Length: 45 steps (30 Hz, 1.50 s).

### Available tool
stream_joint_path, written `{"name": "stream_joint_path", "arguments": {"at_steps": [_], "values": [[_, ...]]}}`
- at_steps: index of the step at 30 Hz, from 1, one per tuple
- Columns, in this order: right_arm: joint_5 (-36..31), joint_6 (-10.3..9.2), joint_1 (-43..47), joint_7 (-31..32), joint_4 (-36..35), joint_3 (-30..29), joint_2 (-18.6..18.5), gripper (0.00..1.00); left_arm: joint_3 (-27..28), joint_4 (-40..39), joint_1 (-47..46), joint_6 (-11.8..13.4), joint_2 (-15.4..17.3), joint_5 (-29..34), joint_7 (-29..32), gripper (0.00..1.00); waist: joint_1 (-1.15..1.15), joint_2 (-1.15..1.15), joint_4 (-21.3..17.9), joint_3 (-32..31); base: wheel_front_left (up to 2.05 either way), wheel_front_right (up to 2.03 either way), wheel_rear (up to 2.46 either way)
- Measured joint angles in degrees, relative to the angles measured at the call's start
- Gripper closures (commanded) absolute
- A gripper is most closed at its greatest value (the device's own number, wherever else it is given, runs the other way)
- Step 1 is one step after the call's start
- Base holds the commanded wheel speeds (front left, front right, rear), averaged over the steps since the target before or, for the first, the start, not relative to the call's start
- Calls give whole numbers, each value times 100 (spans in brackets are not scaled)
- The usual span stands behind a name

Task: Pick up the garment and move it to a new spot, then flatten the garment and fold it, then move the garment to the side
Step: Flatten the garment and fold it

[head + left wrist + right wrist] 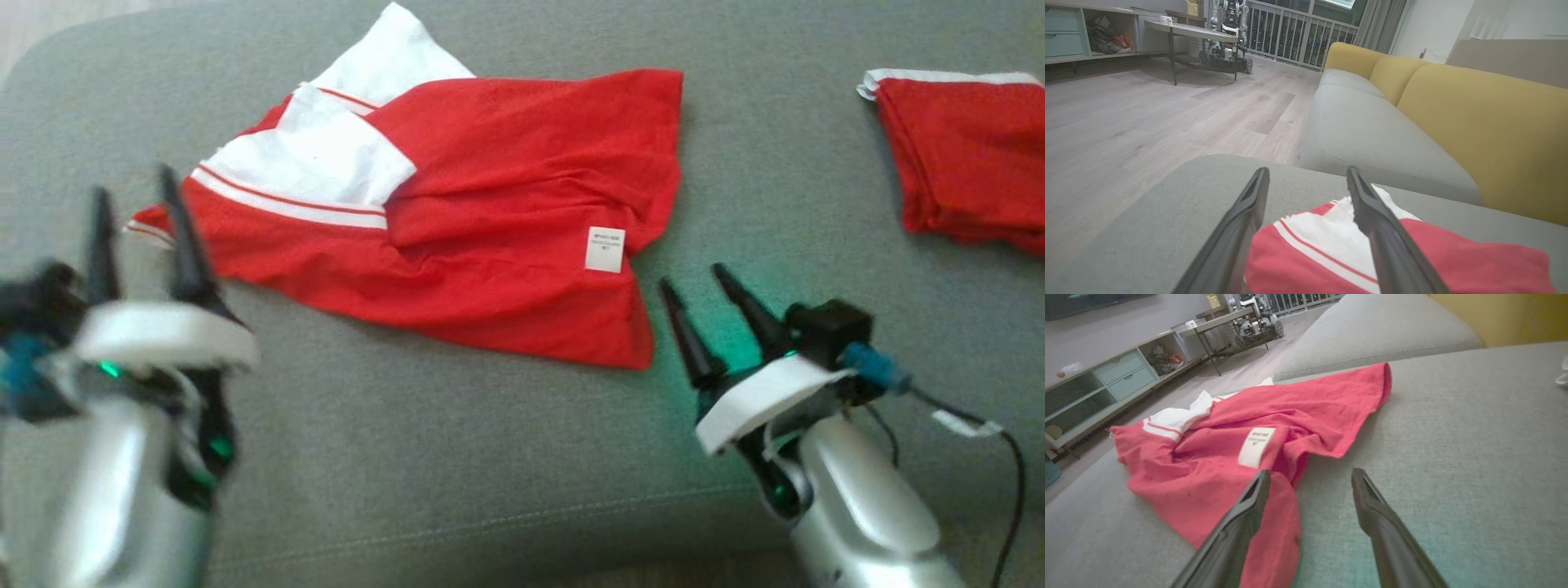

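A red garment (506,212) with white panels, red stripes and a white label lies rumpled on the grey sofa cushion (457,441). My left gripper (135,196) is open at the garment's left end, fingers spread with nothing between them; in the left wrist view the garment (1323,257) lies just below and between the fingers (1372,208) of the left gripper (1308,171). My right gripper (694,273) is open beside the garment's lower right corner. The right wrist view has the garment (1241,445) ahead and under the left finger, with the right gripper (1310,471) empty.
A second red and white cloth (967,155) lies at the right on the cushion. A yellow sofa back (1486,122) and another grey seat (1372,130) stand beyond. Wooden floor (1147,118), a low table (1192,32) and a cabinet (1106,384) are off the sofa's end.
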Motion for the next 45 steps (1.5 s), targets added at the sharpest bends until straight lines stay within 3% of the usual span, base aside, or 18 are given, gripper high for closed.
{"name": "stream_joint_path", "arguments": {"at_steps": [4,10,19,21,25,31,35,36,37,41,45], "values": [[793,0,-435,0,845,-188,-29,0,-32,-527,756,-38,-560,597,-1,0,0,0,167,-45,0,0,0],[1691,0,-1119,1,1920,-54,-37,0,-258,-859,1236,-334,-1127,1221,-1,0,0,0,536,-109,0,0,0],[2744,-1,-1707,0,2960,-20,-52,0,-478,-1061,1562,-616,-1356,1634,-1,0,0,0,1053,-75,0,0,0],[2877,-1,-1845,0,3066,-20,-62,100,-498,-1080,1601,-616,-1365,1634,-1,0,0,0,1118,-34,0,0,0],[2846,-1,-2073,0,3138,-42,-94,100,-595,-1125,1616,-604,-1366,1596,-1,0,0,0,1178,28,0,0,0],[2130,-1,-2313,1,2580,-1003,-717,100,-711,-1251,1614,-501,-1376,1566,-1,0,0,0,1185,126,0,0,0],[1458,0,-2652,0,2432,-1507,-730,100,-781,-1254,1612,-500,-1377,1569,-1,0,0,0,1138,178,0,0,0],[1458,0,-2652,0,2432,-1507,-730,65,-781,-1254,1612,-500,-1377,1569,-1,0,0,0,1138,178,0,0,0],[1316,0,-2703,0,2498,-1564,-703,0,-792,-1249,1608,-501,-1377,1569,-1,0,0,0,1123,181,0,0,0],[824,0,-2719,0,2860,-1679,-660,0,-829,-1218,1605,-504,-1377,1631,-1,0,0,0,1108,139,0,0,0],[725,0,-2335,0,2629,-2034,-623,0,-827,-1226,1608,-499,-1377,1685,-1,0,0,0,1111,71,0,0,0]]}}
